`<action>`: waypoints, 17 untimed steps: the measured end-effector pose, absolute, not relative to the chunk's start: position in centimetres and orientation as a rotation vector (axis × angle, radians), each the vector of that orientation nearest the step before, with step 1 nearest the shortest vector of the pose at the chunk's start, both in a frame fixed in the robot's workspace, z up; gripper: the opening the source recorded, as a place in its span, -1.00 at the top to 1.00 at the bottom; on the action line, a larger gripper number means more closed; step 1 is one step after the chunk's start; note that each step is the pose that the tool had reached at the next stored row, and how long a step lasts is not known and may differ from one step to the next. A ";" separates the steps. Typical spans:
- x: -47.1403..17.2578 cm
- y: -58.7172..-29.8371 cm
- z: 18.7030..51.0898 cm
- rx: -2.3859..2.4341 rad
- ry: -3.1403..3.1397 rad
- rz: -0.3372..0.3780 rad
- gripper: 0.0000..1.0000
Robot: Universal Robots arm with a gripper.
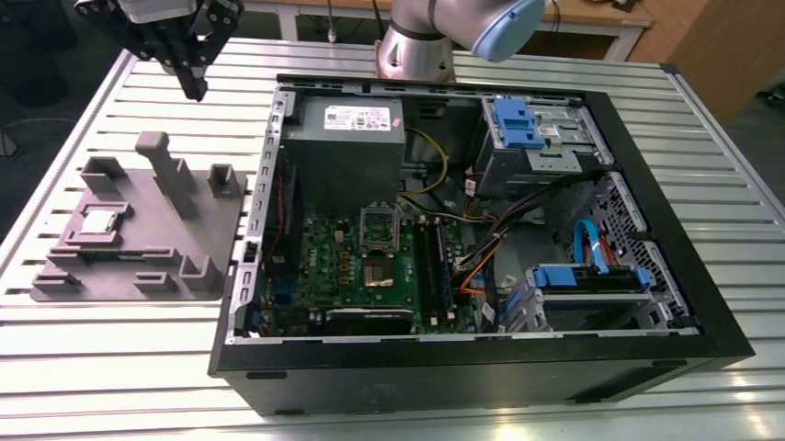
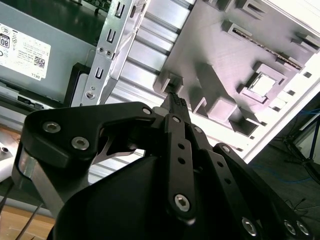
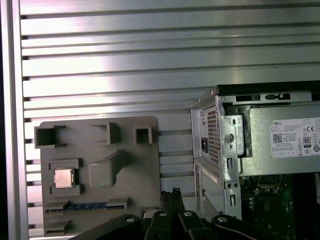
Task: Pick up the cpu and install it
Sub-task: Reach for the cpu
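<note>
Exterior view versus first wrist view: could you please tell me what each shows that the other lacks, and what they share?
Exterior view adds: the arm's base, the blue drive bays, a blue cable and the whole open case.
First wrist view adds: a straight-down look at the grey tray, with a blue strip in a slot near the cpu.
Both: the cpu lying in the tray, the power supply, the slatted table, and the gripper up above, apart from the cpu.
</note>
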State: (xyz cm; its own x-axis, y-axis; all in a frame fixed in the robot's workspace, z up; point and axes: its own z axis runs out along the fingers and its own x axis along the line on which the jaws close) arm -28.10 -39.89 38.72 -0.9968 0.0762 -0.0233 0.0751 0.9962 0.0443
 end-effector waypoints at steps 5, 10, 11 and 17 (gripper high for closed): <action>-28.3 -39.9 38.7 0.118 3.114 0.068 0.79; -28.4 -39.9 38.7 0.118 3.114 0.068 0.79; -28.5 -39.9 38.7 0.118 3.114 0.068 0.79; -28.7 -39.9 38.7 0.118 3.114 0.068 0.79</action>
State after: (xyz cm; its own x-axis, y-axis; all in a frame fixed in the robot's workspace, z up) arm -28.68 -39.89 38.72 -0.9968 0.0762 -0.0233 0.0751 0.9962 0.0442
